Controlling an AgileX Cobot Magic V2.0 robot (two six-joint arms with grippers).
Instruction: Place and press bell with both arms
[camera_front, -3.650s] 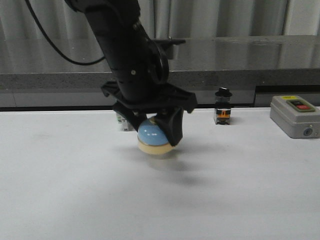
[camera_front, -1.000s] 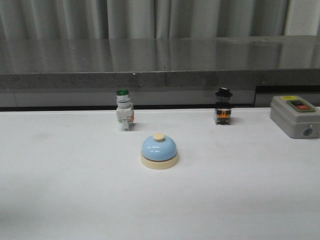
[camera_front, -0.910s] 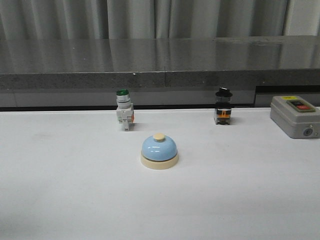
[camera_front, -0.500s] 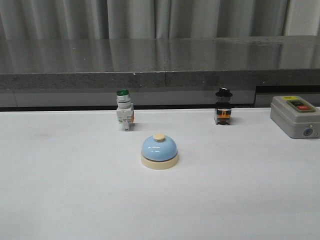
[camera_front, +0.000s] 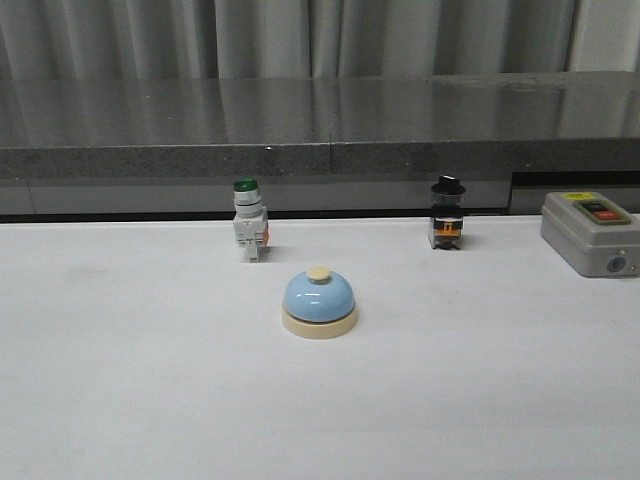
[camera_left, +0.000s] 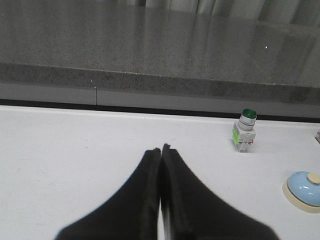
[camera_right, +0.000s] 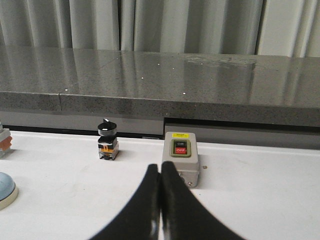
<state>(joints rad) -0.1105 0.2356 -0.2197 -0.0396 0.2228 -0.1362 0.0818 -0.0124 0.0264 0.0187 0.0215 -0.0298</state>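
a small light-blue bell sits upright on its cream base near the middle of the white bench, cream button on top, nothing touching it. behind it, along the back edge, stand a green-capped switch to its left and a black-knobbed switch to its right. a grey box with red and black buttons rests by the right edge.

neither arm shows in the front view. in the wrist views, the left gripper hangs above the left part of the bench, fingers pressed together and holding nothing. the right gripper is likewise closed and empty, over the right part, in front of the grey box.

the placing looks done. the pressing seems yet to come, judging by how far both grippers are from the bell.
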